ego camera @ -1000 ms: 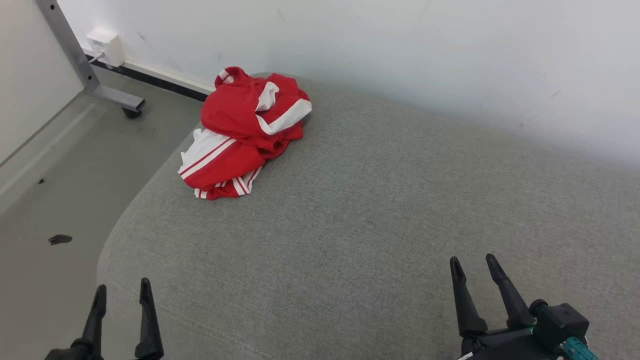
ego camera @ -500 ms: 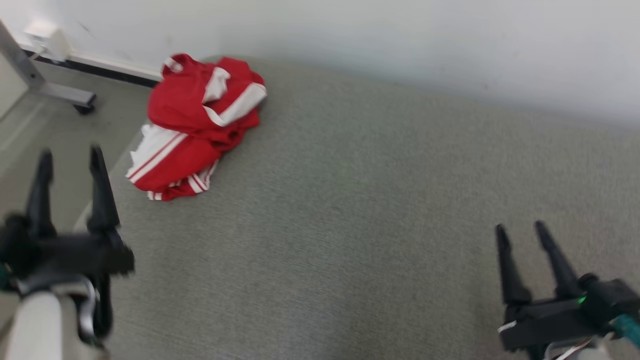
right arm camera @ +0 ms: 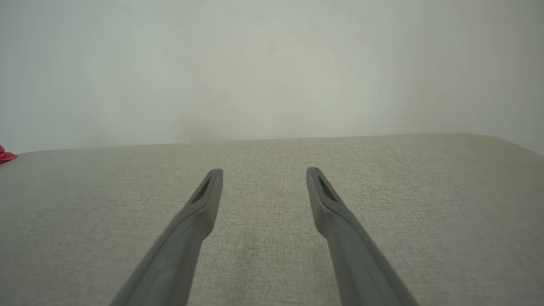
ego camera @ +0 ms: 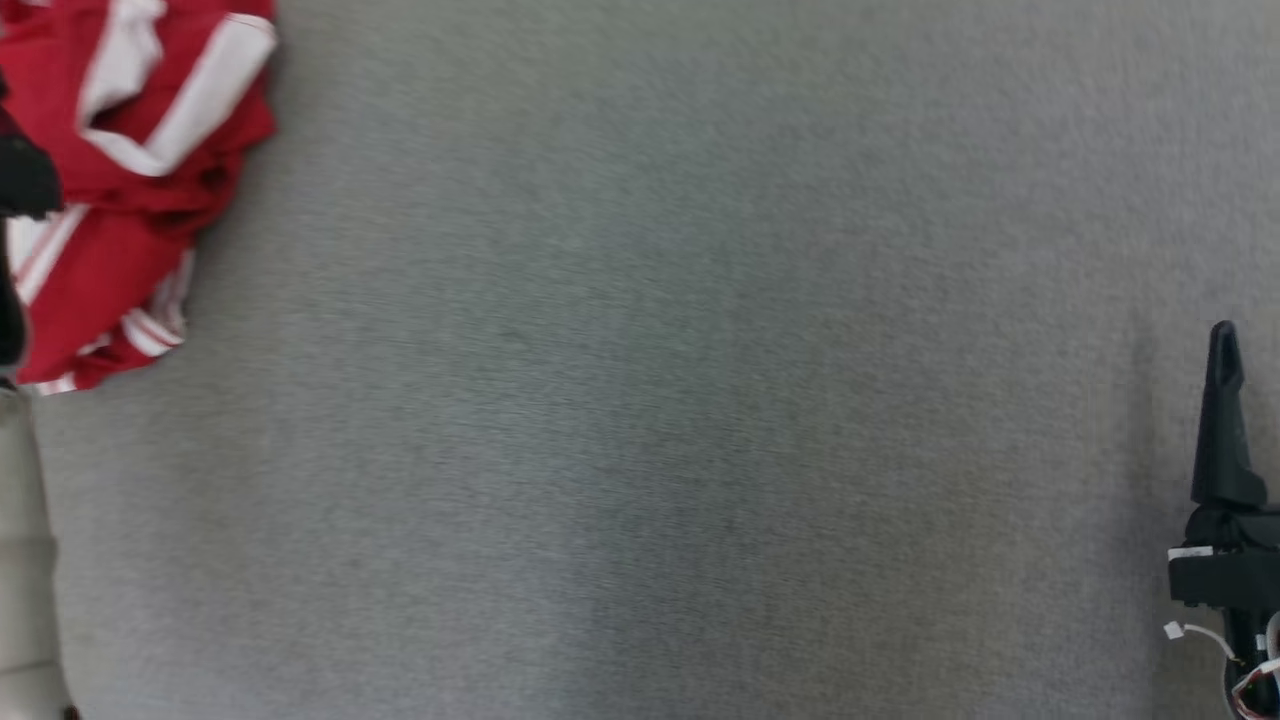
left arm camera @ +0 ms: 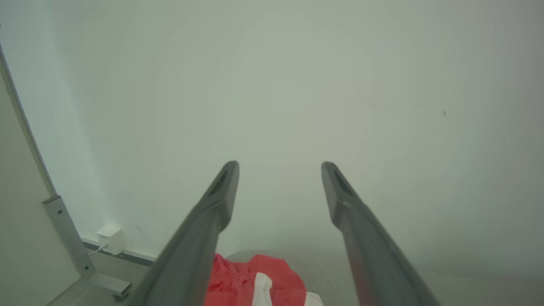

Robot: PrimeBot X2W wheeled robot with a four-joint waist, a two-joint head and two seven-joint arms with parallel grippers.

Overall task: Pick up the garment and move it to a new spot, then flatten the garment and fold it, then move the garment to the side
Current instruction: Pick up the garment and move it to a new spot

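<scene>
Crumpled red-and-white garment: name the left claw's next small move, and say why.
Probably lower the left claw forward and down onto the crumpled red-and-white garment. Its jaws stand open and empty, pointing at the pale wall above the garment, which lies bunched below the fingertips on the grey fabric surface.

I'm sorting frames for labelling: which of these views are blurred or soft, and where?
Head view: blurred throughout, stripes of the garment and weave of the grey cushion smeared. Left wrist view: left gripper soft, wall hazy. Right wrist view: sharpest, weave crisp around the right gripper; no glare.
</scene>
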